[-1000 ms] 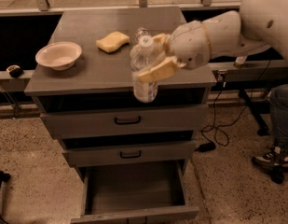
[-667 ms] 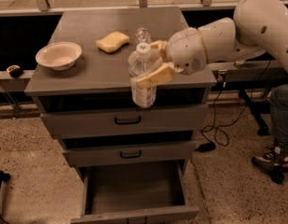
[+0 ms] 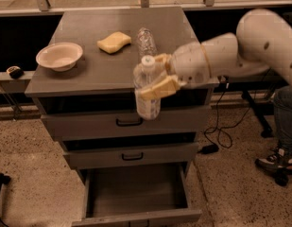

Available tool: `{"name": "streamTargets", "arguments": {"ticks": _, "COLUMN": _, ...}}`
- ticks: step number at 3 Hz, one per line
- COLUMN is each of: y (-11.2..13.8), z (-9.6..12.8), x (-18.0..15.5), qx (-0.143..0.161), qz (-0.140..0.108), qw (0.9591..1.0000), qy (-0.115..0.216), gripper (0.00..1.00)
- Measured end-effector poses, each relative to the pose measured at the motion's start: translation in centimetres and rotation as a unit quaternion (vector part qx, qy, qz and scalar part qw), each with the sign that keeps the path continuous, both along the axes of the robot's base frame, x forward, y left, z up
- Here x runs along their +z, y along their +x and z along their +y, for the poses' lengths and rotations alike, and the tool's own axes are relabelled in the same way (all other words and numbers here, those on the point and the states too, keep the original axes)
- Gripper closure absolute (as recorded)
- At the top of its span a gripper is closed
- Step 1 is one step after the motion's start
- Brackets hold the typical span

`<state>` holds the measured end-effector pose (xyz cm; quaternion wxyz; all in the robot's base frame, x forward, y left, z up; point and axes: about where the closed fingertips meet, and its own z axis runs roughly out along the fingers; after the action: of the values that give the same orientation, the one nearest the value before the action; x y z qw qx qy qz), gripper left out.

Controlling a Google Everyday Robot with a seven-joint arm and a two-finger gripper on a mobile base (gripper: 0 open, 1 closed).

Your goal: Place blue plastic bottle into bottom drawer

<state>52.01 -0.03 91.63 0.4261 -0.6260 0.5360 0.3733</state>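
The blue plastic bottle (image 3: 148,91) is clear with a white cap and a pale label. It hangs upright in front of the top drawer, past the cabinet's front edge. My gripper (image 3: 157,77) is shut on the bottle, its tan fingers (image 3: 159,88) clasping its upper half from the right. The bottom drawer (image 3: 136,193) is pulled out and open below, its grey tray bare. The bottle is well above it, roughly over its middle.
On the cabinet top (image 3: 89,74) stand a white bowl (image 3: 59,56), a yellow sponge (image 3: 114,42) and a crinkled clear bottle (image 3: 145,40). The two upper drawers (image 3: 129,122) with black handles are closed. Cables (image 3: 221,126) and a person's leg (image 3: 282,126) are at the right.
The arm has lowered the bottle a little. The drawers and the things on top have not moved.
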Motion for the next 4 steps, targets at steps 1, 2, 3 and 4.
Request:
{"name": "streamTargets", "arguments": {"ticks": 1, "y": -1.0, "z": -1.9, "x": -8.6, "qx": -0.040, "qz": 0.054, "qw": 0.9972, "qy": 0.032, "gripper": 1.00}}
{"name": "streamTargets", "arguments": {"ticks": 2, "y": -2.3, "z": -3.1, "x": -15.8, "qx": -0.056, "qz": 0.097, "qw": 0.9923, "qy": 0.053, "gripper": 1.00}}
{"name": "streamTargets", "arguments": {"ticks": 3, "y": -2.3, "z": -2.8, "x": -15.8, "qx": -0.052, "qz": 0.099, "qw": 0.9922, "qy": 0.054, "gripper": 1.00}}
{"name": "streamTargets", "arguments": {"ticks": 4, "y": -2.3, "z": -2.7, "x": -15.7, "qx": -0.052, "qz": 0.098, "qw": 0.9924, "qy": 0.053, "gripper": 1.00}}
